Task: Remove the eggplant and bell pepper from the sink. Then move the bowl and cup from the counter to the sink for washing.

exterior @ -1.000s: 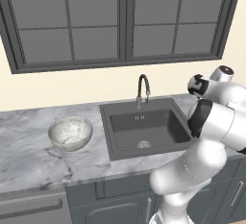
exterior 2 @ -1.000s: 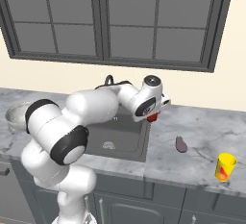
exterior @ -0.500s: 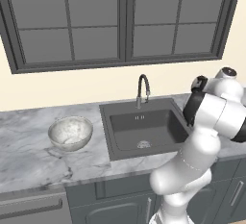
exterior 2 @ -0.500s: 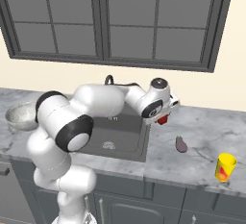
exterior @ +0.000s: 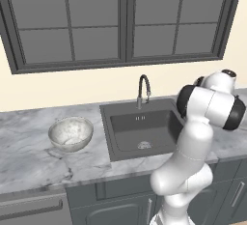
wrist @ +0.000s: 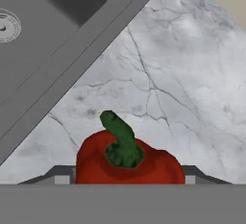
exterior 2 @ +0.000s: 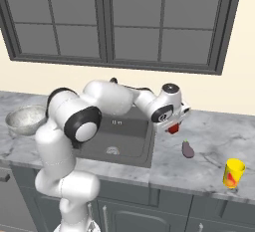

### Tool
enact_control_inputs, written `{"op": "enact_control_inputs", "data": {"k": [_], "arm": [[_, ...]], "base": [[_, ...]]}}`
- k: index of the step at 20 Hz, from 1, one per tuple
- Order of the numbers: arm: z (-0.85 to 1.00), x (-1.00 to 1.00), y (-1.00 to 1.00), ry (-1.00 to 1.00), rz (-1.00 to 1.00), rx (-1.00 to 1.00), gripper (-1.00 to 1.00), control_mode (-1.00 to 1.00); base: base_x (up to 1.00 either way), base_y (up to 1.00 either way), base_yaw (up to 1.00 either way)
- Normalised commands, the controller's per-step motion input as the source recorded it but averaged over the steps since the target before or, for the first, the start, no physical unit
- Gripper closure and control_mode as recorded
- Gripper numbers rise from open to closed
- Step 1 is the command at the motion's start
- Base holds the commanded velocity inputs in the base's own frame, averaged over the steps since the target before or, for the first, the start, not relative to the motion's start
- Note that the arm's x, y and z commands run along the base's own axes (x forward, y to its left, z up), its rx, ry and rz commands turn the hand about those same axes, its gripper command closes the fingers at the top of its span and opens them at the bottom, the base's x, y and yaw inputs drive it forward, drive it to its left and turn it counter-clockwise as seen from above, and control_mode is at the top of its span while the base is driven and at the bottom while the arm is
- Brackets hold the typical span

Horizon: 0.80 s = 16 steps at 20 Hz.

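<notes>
In the left base view one marbled bowl (exterior: pixel 71 133) sits on the counter (exterior: pixel 29 156) left of the sink (exterior: pixel 144 130), whose basin holds no vegetables, just the whitish drain (exterior: pixel 143 145) below one gooseneck faucet (exterior: pixel 143 90). The arm bends over the sink's right edge.

In the right base view the gripper (exterior 2: pixel 174 125) hangs above the marble just right of the sink (exterior 2: pixel 119 136), with one red bell pepper (exterior 2: pixel 173 128) between its jaws. One eggplant (exterior 2: pixel 188 149) lies on the counter (exterior 2: pixel 209 161) near it, and one yellow cup (exterior 2: pixel 233 173) stands further right, well apart. The bowl (exterior 2: pixel 22 119) rests at the far left.

In the hand view the bell pepper (wrist: pixel 129 161) fills the space between the fingers, green stem (wrist: pixel 118 136) up, over veined marble beside the sink rim (wrist: pixel 72 69). The jaws stand wide, clamped on the pepper's flanks.

The pepper should be light, firm but hollow and glossy, so likely slippery; a hold across its broad shoulders seems soundest. The bowl is probably heavier and best taken by its rim
</notes>
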Motion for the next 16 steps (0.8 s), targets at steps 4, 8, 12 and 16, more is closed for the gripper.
{"op": "enact_control_inputs", "data": {"k": [4, 8, 12, 16], "arm": [[-0.21, 0.14, -0.04, 0.05, 0.00, 0.00, 1.00, -1.00], [-0.24, 0.18, 0.00, 0.02, 0.00, 0.00, 1.00, -1.00], [-0.27, 0.20, -0.01, 0.00, 0.00, 0.00, 1.00, -1.00], [-0.25, 0.13, -0.08, 0.00, 0.00, 0.00, 1.00, -1.00]], "base": [[0.00, 0.00, 0.00], [0.00, 0.00, 0.00], [0.00, 0.00, 0.00], [0.00, 0.00, 0.00]]}}
